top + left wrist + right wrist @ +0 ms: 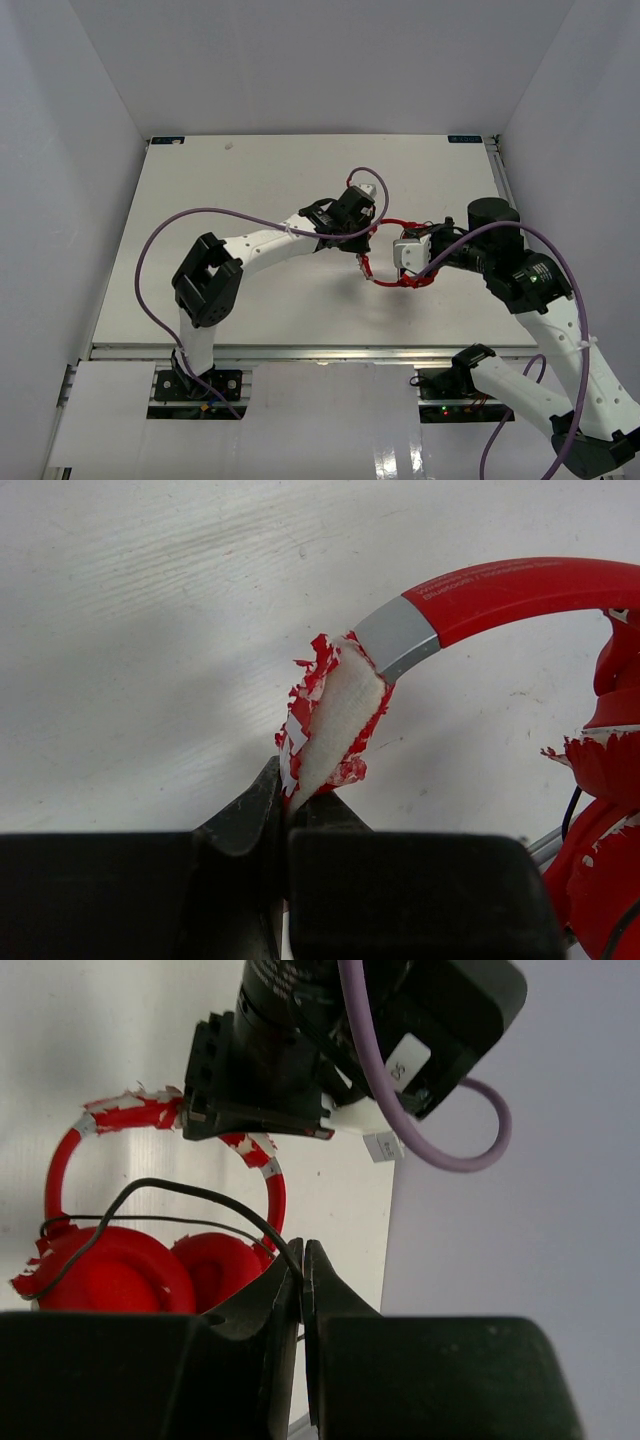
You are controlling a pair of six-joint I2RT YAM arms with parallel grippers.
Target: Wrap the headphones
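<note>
Seen from above: a white table (220,180) boxed in by pale walls (60,150), with two white-and-black arms bolted at its near edge. Reaching in from the left, the left arm (260,245); folding in from the right, the right arm (540,300); off the left wrist, a loop of thick purple cable (488,1152). Between the two wrists, just right of the table's centre, the headphones (405,282), bright red; resting on the surface or raised just off it, impossible to tell. Arched over the rest, the thin red headband (520,588), smooth and marked with fine pale lettering. Under that arch, side by side, two round ear cups (120,1272), flaking at the edges. Near the top of the headband, the left gripper (285,815), clenched hard, black jaws pressed together on a strip of torn padding (335,715), with white foam under shredded red skin. Just past the padding, a short grey metal collar (397,645) at the start of the smooth red band. Opposite, the right gripper (303,1260), likewise squeezed closed, pinching the thin black cable (180,1190) at the very tips; from there, a long arc of it back over the ear cups toward the far cup.
</note>
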